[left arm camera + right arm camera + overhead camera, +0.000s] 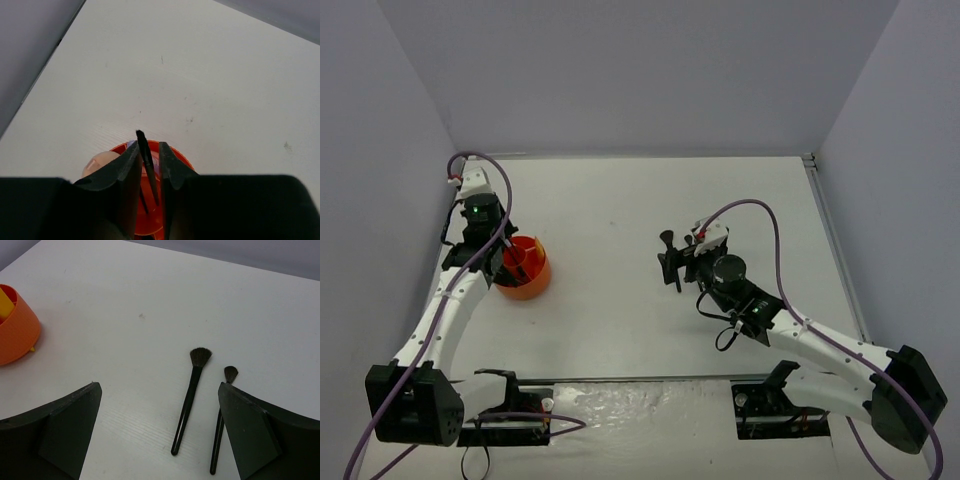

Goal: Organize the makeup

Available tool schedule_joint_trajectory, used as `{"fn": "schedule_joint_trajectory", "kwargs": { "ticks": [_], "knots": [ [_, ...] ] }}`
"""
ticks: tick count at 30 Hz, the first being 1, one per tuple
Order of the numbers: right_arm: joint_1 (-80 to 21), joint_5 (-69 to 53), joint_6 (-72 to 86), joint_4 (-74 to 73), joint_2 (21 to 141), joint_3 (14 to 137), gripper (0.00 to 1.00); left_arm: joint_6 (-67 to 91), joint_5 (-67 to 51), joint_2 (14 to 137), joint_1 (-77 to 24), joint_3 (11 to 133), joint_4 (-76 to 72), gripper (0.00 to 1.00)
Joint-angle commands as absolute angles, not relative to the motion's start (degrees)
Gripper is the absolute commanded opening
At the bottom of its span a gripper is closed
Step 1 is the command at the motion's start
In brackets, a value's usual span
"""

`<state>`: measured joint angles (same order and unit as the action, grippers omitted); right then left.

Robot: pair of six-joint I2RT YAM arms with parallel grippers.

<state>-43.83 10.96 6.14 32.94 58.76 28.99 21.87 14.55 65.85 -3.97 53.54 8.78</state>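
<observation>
- Presently the left gripper [148,147] hangs over the orange tub [172,157] near the left edge of the tabletop [620,190]. Its jaws are drawn to a narrow slot with a thin black pencil [148,170] upright between them. It looks loose, with its lower end down in the tub.
- A pale pink puff [100,161] sits in the tub just beside the left finger.
- The right gripper [157,387] stands wide open and empty above 2 black brushes, a larger brush [189,400] and a smaller brush [221,425]. They lie side by side, not touching, right of the tabletop's middle.
- Risk: opening wider while the pencil leans could tip it over the rim, or onto the puff.
- Risk: lifting away with the pencil stuck to a finger would drag it back out — and might rock the tub.
- Risk: the right jaws closing across both brushes would catch 2 at once, or flick the smaller one away.
</observation>
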Motion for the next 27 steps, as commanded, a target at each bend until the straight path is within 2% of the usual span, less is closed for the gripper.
{"fn": "schedule_joint_trajectory", "kwargs": {
  "ticks": [1,9,12,15,21,27],
  "knots": [
    [-43.2,15.0,7.3,34.4,58.8,30.3,1.00,23.0,15.0,65.6,-3.3,56.1,5.5,0.28],
    [-41.5,19.4,11.6,26.9,60.1,32.9,1.00,23.4,16.3,63.4,-3.3,58.2,10.3,0.55],
    [-39.6,20.7,14.1,22.0,61.6,34.5,1.00,22.5,16.1,60.4,-3.4,59.9,13.6,0.79],
    [-36.5,20.0,16.8,17.2,63.7,35.5,1.00,21.2,14.9,57.9,-3.4,62.0,17.6,0.95],
    [-30.2,13.5,18.7,12.7,69.4,37.5,0.97,18.7,10.2,52.2,-3.4,62.8,24.3,0.97],
    [-28.6,11.6,19.1,10.0,78.2,41.0,0.93,17.7,5.1,45.7,-3.4,56.9,26.2,0.97]
  ]
}}
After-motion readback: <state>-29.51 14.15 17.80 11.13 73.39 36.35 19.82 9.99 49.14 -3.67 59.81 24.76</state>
